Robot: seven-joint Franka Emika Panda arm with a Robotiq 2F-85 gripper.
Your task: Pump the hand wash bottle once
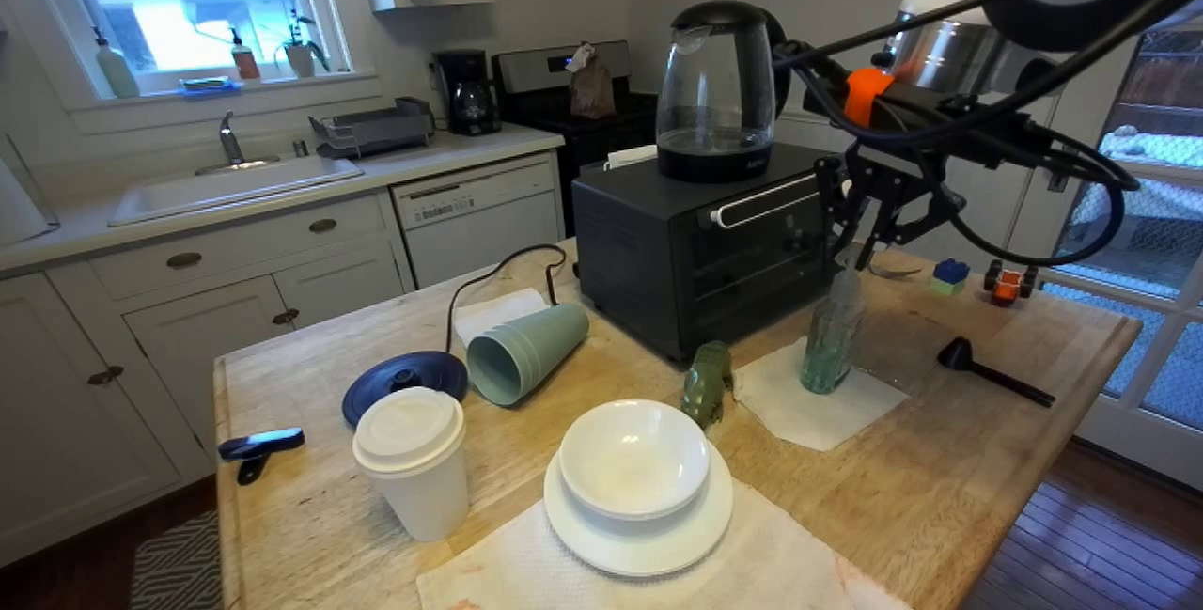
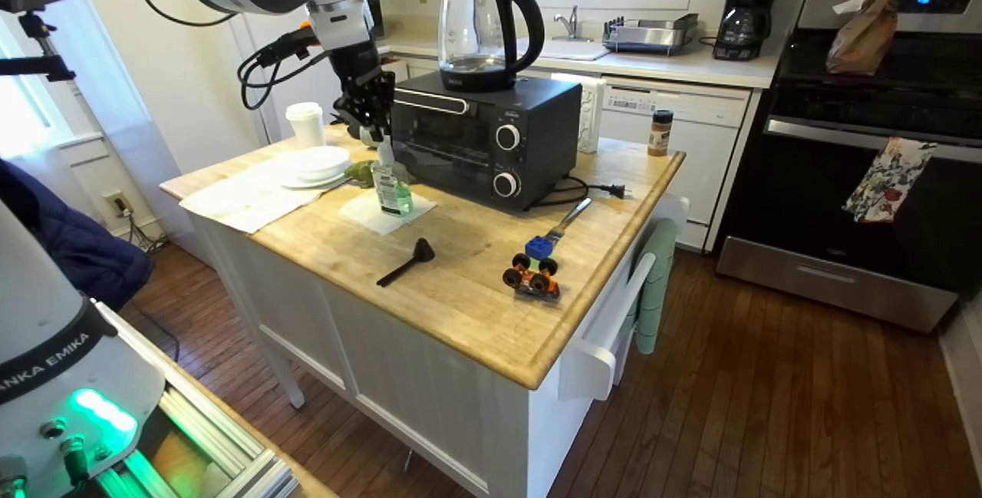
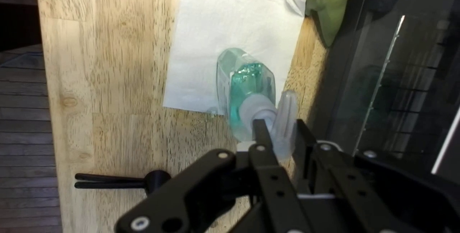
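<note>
The hand wash bottle [image 1: 829, 347] is a slim clear bottle of green liquid with a translucent whitish pump head. It stands on a white napkin [image 1: 799, 422] in front of the black oven and also shows in an exterior view [image 2: 393, 195]. In the wrist view the bottle [image 3: 248, 78] shows from above, its nozzle pointing up the picture. My gripper [image 3: 279, 122] is above the bottle with one finger on each side of the pump head, both close against it. In an exterior view the narrowly closed fingertips [image 1: 853, 251] sit at the bottle's top.
The black oven [image 1: 630, 262] stands right beside the gripper, with a glass kettle [image 1: 716, 112] on it. A green toy [image 1: 707, 384], stacked white bowl [image 1: 634, 460] and plate, black scoop [image 1: 996, 373], toy car [image 2: 531, 277] and blue block [image 2: 538, 247] lie around.
</note>
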